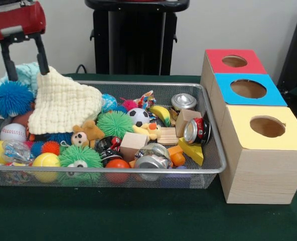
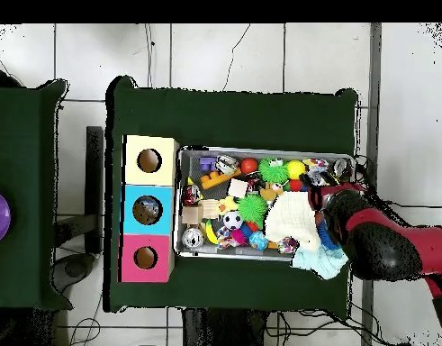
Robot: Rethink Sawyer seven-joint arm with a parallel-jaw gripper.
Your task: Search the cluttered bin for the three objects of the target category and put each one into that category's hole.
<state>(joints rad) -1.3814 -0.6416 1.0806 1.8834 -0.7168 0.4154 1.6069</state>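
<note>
My gripper (image 1: 28,75) hangs over the left end of the wire bin (image 1: 216,168), its two black fingers (image 1: 8,63) wide apart and open. The right finger ends at the raised peak of a cream knitted cloth (image 1: 63,105); whether it touches the cloth is unclear. A light blue cloth (image 1: 24,74) lies behind the fingers. In the bin are metal cans (image 1: 183,101), a red can (image 1: 197,130), a soccer ball (image 1: 138,116), a baseball (image 1: 13,132), wooden blocks (image 1: 133,143) and green spiky balls (image 1: 114,123). From above, the gripper (image 2: 325,200) sits at the bin's right end beside the cream cloth (image 2: 287,221).
Three boxes with round holes stand right of the bin: red (image 1: 234,61), blue (image 1: 249,89), yellow (image 1: 266,126). A blue spiky ball (image 1: 13,98), a teddy bear (image 1: 86,133), a banana (image 1: 161,114) and yellow balls (image 1: 45,160) crowd the bin. The red arm (image 2: 386,248) reaches in from the left.
</note>
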